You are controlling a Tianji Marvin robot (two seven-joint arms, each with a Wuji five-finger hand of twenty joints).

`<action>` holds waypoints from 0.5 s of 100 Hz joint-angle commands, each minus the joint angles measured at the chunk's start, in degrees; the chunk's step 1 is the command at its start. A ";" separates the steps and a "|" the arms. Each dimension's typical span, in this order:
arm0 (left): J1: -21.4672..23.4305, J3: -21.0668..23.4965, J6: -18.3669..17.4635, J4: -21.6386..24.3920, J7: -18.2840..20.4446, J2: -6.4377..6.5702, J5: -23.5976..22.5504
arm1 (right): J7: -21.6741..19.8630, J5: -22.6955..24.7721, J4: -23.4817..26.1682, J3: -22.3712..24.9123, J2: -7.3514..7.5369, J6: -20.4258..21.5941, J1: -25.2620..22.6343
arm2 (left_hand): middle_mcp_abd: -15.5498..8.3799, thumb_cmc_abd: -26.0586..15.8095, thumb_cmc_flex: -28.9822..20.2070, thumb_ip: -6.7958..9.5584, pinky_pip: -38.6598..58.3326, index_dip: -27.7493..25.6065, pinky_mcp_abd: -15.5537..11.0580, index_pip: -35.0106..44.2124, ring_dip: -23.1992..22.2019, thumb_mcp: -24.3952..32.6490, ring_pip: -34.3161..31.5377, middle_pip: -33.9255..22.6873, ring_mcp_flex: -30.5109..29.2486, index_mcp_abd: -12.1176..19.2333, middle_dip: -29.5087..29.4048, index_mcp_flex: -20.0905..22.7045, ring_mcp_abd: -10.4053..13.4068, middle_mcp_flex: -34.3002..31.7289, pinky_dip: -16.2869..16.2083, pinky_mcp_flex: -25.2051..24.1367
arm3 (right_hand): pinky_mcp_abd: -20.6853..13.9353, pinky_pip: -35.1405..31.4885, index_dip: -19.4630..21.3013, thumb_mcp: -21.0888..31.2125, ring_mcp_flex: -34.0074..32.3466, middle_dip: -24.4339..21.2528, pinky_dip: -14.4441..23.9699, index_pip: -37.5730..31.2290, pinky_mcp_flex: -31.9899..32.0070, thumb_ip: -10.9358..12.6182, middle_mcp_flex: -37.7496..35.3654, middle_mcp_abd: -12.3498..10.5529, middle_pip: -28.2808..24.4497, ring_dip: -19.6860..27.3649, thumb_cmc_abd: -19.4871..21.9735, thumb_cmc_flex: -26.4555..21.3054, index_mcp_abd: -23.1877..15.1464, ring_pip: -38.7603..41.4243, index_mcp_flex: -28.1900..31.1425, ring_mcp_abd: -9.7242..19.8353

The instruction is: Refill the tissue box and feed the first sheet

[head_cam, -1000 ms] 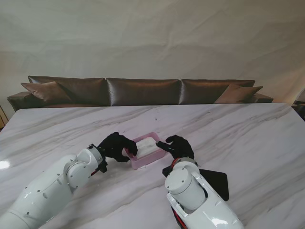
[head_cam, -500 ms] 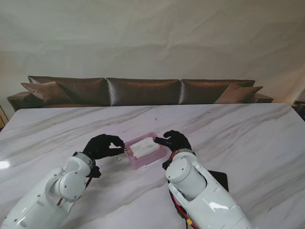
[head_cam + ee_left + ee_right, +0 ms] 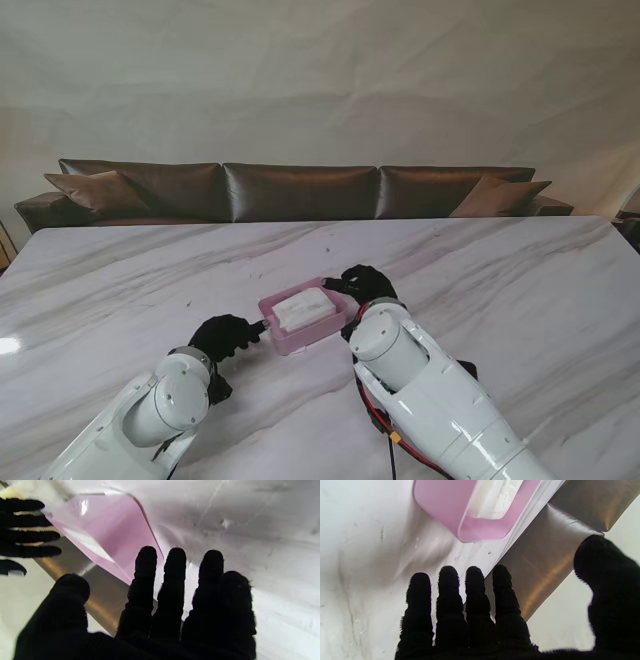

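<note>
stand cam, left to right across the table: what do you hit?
left hand → pink tissue box holding the white tissue stack → right hand

The open pink plastic tissue box (image 3: 303, 320) sits mid-table on the white marble table (image 3: 520, 280), a white tissue stack (image 3: 303, 306) in it. Left hand (image 3: 226, 336) near-left, right hand (image 3: 362, 284) right; a brown leather sofa (image 3: 300, 190) lies far behind.
</note>
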State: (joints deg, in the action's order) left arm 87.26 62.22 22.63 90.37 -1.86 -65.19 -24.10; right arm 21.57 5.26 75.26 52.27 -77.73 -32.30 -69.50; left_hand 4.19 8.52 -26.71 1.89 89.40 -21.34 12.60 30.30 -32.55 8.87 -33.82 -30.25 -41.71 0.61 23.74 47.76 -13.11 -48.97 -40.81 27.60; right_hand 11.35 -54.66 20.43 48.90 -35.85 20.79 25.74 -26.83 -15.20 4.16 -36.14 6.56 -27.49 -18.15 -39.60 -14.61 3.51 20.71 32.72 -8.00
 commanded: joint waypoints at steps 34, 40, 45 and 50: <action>-9.93 -4.82 -3.42 -10.19 1.92 -1.56 3.42 | -1.81 -3.38 -0.98 -0.36 -0.49 3.08 -1.26 | -1.43 -1.88 -1.52 2.64 -6.52 1.32 -4.69 -2.21 -1.01 -2.27 1.85 0.22 7.05 -0.91 0.05 -4.71 0.13 6.59 -0.36 -4.01 | -1.58 -0.13 -0.40 -0.70 0.52 -0.14 -1.20 -1.13 0.40 0.56 1.49 -0.06 -1.74 0.57 1.59 0.00 0.54 1.31 -0.24 -0.47; -11.30 -5.35 -4.36 -11.70 1.62 -1.85 4.15 | -1.38 -3.73 -0.32 -0.05 -0.52 3.19 -2.01 | -1.46 -1.86 -1.55 2.72 -6.57 1.34 -4.69 -2.27 -1.12 -2.35 1.92 0.20 7.30 -0.95 0.09 -4.88 0.25 6.71 -0.52 -4.17 | -1.56 -0.18 -0.38 -0.77 0.41 -0.07 -1.24 -1.14 0.44 0.57 1.41 0.03 -1.83 0.45 1.57 -0.19 0.52 1.49 -0.12 -0.63; -12.35 -5.76 -5.16 -12.94 1.22 -2.14 4.71 | -1.04 -3.77 0.41 0.20 -0.47 3.20 -2.67 | -1.55 -1.89 -1.62 2.79 -6.60 1.37 -4.63 -2.33 -1.19 -2.34 1.98 0.23 7.46 -0.93 0.11 -5.02 0.33 6.87 -0.64 -4.21 | -1.60 -0.22 -0.38 -0.83 0.33 -0.03 -1.27 -1.12 0.45 0.58 1.42 0.07 -1.84 0.36 1.55 -0.22 0.62 1.61 -0.08 -0.71; -13.36 -6.15 -5.93 -14.16 0.69 -2.46 5.32 | -0.63 -3.68 1.22 0.40 -0.45 3.13 -3.38 | -1.54 -1.84 -1.70 2.85 -6.58 1.41 -4.62 -2.39 -1.25 -2.35 2.02 0.24 7.58 -0.96 0.12 -5.11 0.28 7.00 -0.76 -4.13 | -1.58 -0.30 -0.37 -0.87 0.26 0.01 -1.28 -1.09 0.36 0.60 1.33 0.08 -1.89 0.27 1.53 -0.28 0.62 1.71 -0.02 -0.65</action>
State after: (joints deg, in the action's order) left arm 74.96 56.22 17.37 76.77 -1.34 -66.80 -19.17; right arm 21.19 1.47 75.31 52.82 -78.01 -29.21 -71.58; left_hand 3.92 8.49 -27.97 2.89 89.38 -21.21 10.72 28.96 -34.73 8.16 -33.02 -30.18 -36.86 -2.41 23.74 43.95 -12.22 -43.57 -40.76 23.32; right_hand 11.09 -54.63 20.43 48.87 -35.85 20.29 25.16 -27.56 -15.16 4.16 -34.93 7.25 -28.20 -18.14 -38.47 -14.73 3.70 20.93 32.72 -8.37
